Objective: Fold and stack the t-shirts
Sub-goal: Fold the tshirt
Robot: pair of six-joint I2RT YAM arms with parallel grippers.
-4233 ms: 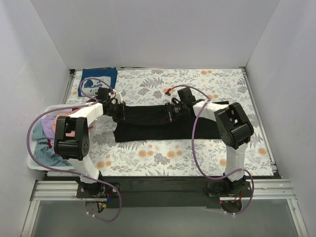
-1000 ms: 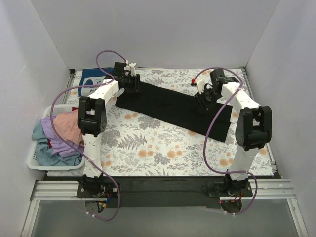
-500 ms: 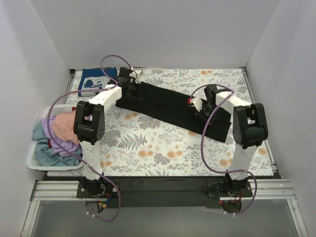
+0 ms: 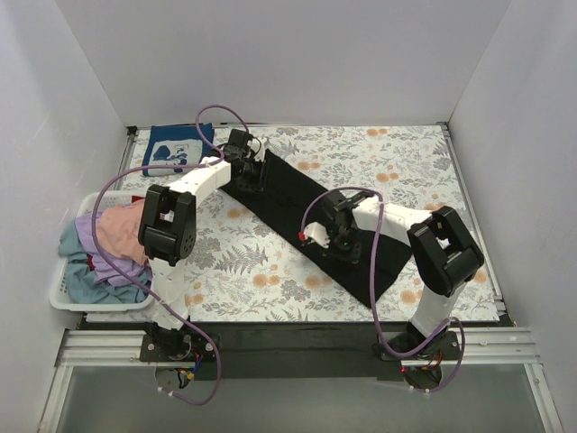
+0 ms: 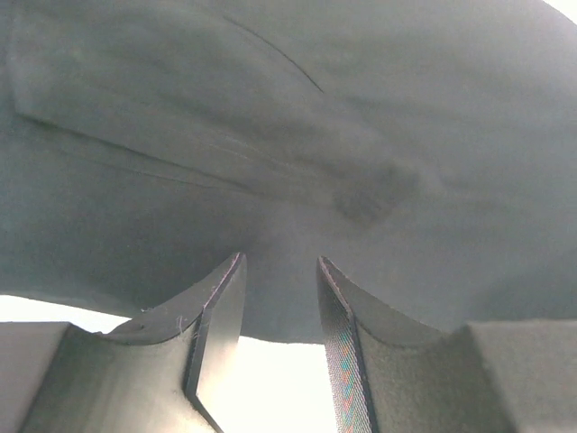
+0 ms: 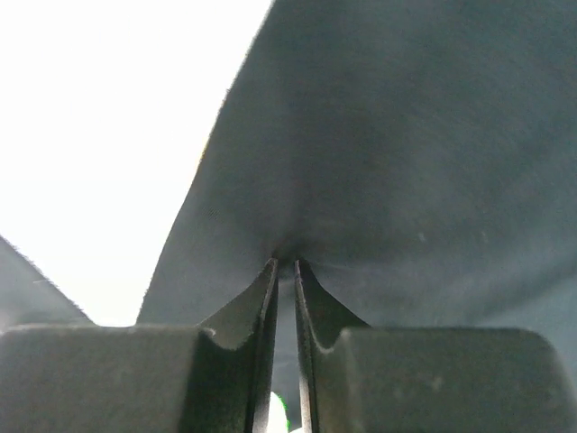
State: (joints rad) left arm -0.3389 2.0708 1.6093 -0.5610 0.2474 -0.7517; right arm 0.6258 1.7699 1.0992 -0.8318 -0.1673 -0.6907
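The black t-shirt (image 4: 285,193) lies folded into a long strip, running diagonally from the far left to the near right of the table cover. My left gripper (image 4: 251,170) is at its far-left end; in the left wrist view (image 5: 279,262) the jaws stand open with the black cloth (image 5: 288,135) just past the fingertips. My right gripper (image 4: 337,240) is over the strip's near half, and in the right wrist view (image 6: 285,261) it is shut on a pinch of black cloth (image 6: 406,135). The navy blue t-shirt (image 4: 177,149) with its white graphic lies folded at the far-left corner.
A white basket (image 4: 63,299) at the left edge holds the pink t-shirt (image 4: 122,230), the lavender t-shirt (image 4: 89,231) and the teal-blue t-shirt (image 4: 77,276). The floral table cover (image 4: 270,271) spans the table. White walls enclose the far and side edges.
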